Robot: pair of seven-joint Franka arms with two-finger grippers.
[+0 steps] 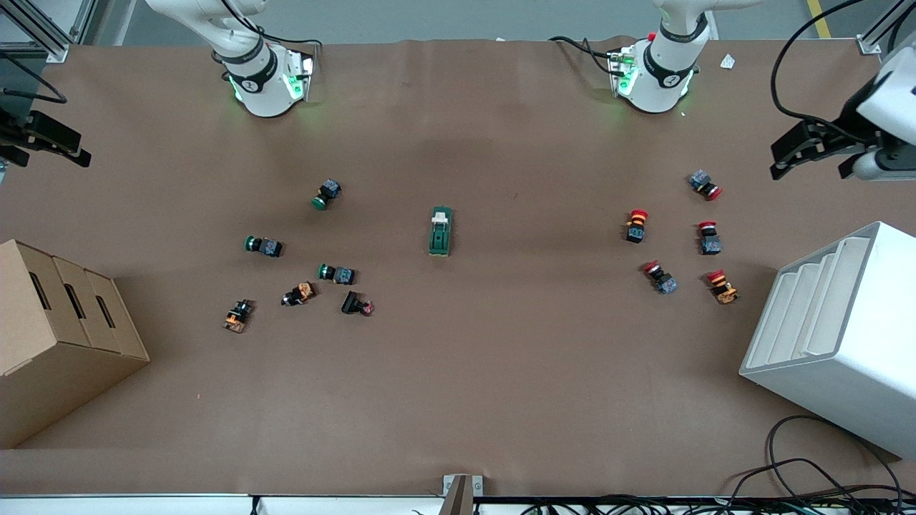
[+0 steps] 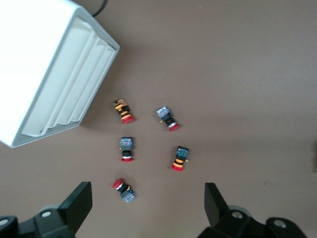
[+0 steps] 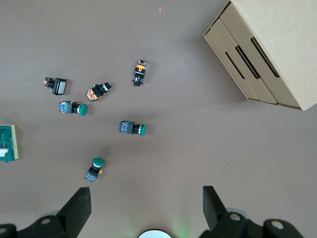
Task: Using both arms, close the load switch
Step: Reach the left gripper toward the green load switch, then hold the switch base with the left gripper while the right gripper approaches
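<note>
Left gripper (image 1: 812, 151): raised high over the table's left-arm end, fingers (image 2: 77, 203) spread wide, holding nothing.
Right gripper (image 1: 43, 143): up over the right-arm end, jaws also wide apart, empty.
Load switch (image 1: 441, 231): flat on the table's middle, well apart from both grippers, cream lever end toward the bases.
Red push buttons (image 1: 676, 239): scattered toward the left arm's end from the load switch.

You have a brown table (image 1: 458, 400) with the load switch (image 1: 441, 232) lying flat at its middle. Green and orange push buttons (image 1: 300, 293) and a cardboard box (image 1: 57, 336) sit toward the right arm's end. Red push buttons (image 1: 669, 243) and a white rack (image 1: 844, 336) sit toward the left arm's end.
</note>
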